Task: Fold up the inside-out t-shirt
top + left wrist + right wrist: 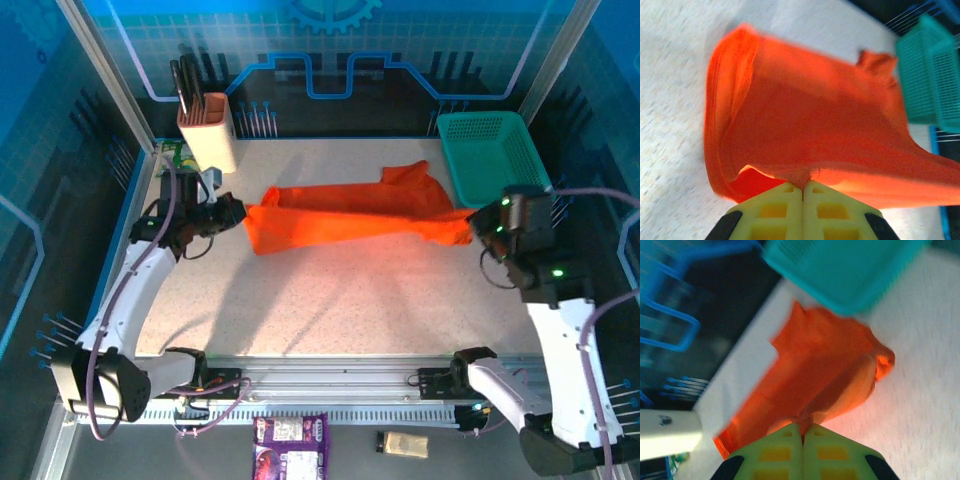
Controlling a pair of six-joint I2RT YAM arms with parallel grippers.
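Note:
The inside-out t-shirt (350,215) is bright orange and stretches as a long band across the table between both arms. My left gripper (240,212) is shut on its left end; in the left wrist view the cloth (810,125) is pinched at the tips of the gripper (803,186) and fans out ahead. My right gripper (480,228) is shut on the right end; the right wrist view has the shirt (825,365) bunched into the closed tips of the gripper (803,429). A sleeve (405,173) pokes up toward the back.
A teal mesh basket (495,150) stands at the back right, close to the shirt's right end and the right arm. A pale knife block (207,125) with dark handles stands at the back left. Packets (290,445) lie below the table's front rail.

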